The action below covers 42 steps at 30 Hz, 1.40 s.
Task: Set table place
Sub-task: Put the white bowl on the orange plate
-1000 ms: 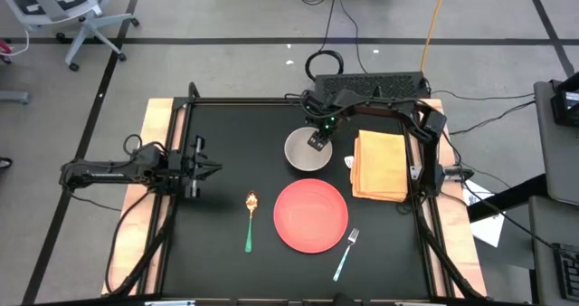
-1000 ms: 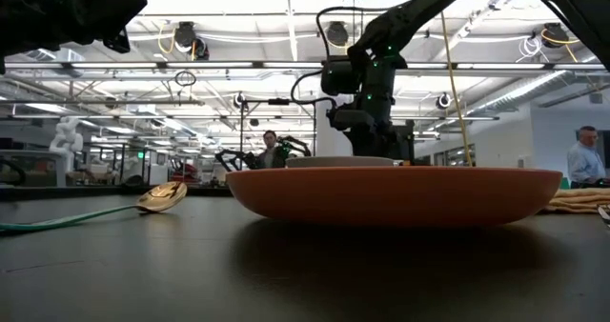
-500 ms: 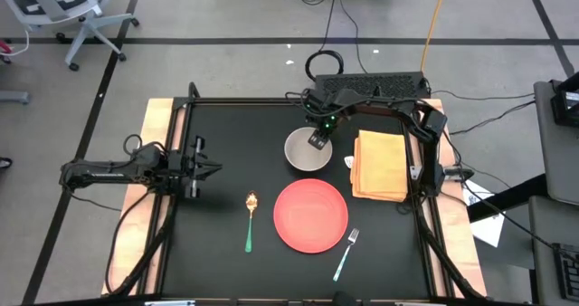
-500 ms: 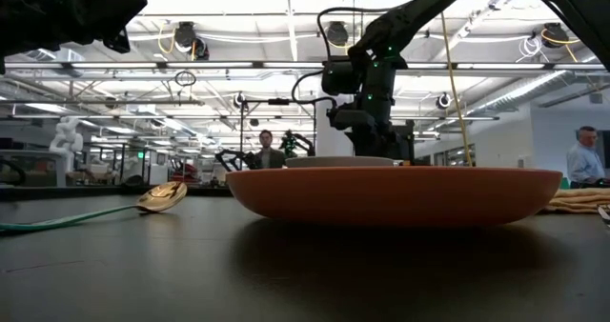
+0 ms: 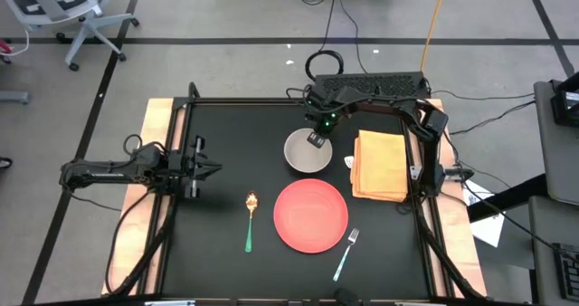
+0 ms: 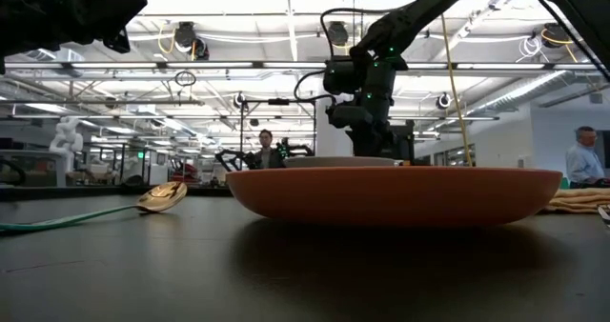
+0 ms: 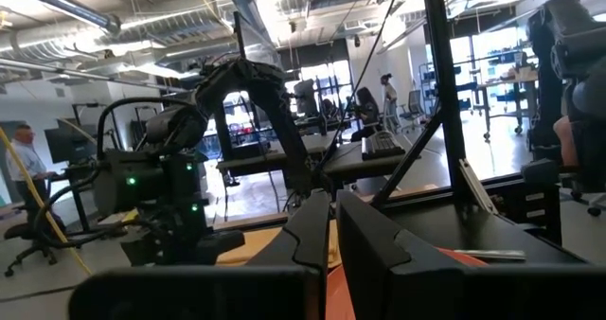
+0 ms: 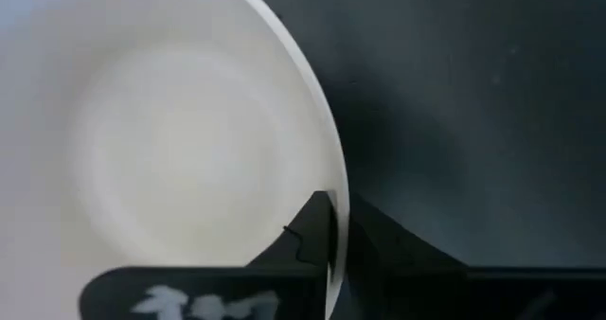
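A grey-white bowl [image 5: 306,154] sits on the black table [image 5: 226,134], behind a red plate [image 5: 310,215]. My right gripper [image 5: 315,139] stands over the bowl's far rim, shut on it; in its wrist view the bowl [image 8: 170,140] fills the left part of the picture. A gold spoon with a green handle [image 5: 250,220] lies left of the plate, and a fork [image 5: 346,253] lies to its right. A folded yellow napkin [image 5: 380,164] lies right of the bowl. My left gripper [image 5: 213,170] hovers shut near the table's left edge, holding nothing. My right gripper has the bowl's far rim [image 8: 337,206] between its two fingers, one finger [image 8: 308,233] inside the bowl and the other [image 8: 383,237] outside it. The fingers come from above, pointing down. The bowl stands upright with its base on the table.
The red plate [image 6: 396,193] lies close to the bowl's near side, and the napkin close to its right. Cables and a black bar [image 5: 380,84] run along the far edge. The table's left half is mostly bare black surface. People stand in the room beyond.
My right gripper has edged slightly toward the table's far edge at the bowl's rim. The bowl, plate and cutlery have stayed where they were.
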Available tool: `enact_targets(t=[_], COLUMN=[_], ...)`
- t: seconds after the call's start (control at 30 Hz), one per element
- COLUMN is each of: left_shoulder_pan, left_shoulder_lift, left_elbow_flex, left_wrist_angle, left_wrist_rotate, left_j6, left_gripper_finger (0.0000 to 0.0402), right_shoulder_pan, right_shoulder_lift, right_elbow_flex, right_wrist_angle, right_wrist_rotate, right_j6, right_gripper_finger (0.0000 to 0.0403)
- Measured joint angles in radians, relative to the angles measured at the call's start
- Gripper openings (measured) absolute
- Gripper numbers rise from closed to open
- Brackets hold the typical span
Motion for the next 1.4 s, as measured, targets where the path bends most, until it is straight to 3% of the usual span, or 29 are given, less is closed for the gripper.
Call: enact_targets(t=[0.5,0.87,1.0,1.4], left_shoulder_pan=[0.000,0.000,0.000,0.000], left_shoulder_lift=[0.000,0.000,0.000,0.000], left_elbow_flex=[0.000,0.000,0.000,0.000], left_wrist_angle=[0.001,0.004,0.001,-0.009], left_wrist_rotate=[0.000,0.000,0.000,0.000], left_j6=[-0.002,-0.003,-0.004,-0.003], left_gripper_finger=[0.0031,0.0031,0.0031,0.0031], right_shoulder_pan=[-0.031,-0.030,-0.028,0.058], right_shoulder_lift=[-0.097,-0.101,-0.106,-0.176], right_elbow_flex=[0.082,0.102,0.102,0.102], right_wrist_angle=[-0.140,-0.150,-0.182,-0.244], right_wrist_rotate=[-0.046,-0.076,-0.225,-0.256], right_j6=[-0.038,-0.049,-0.083,-0.133], right_gripper_finger=[0.0001,0.0001,0.0001,0.0000])
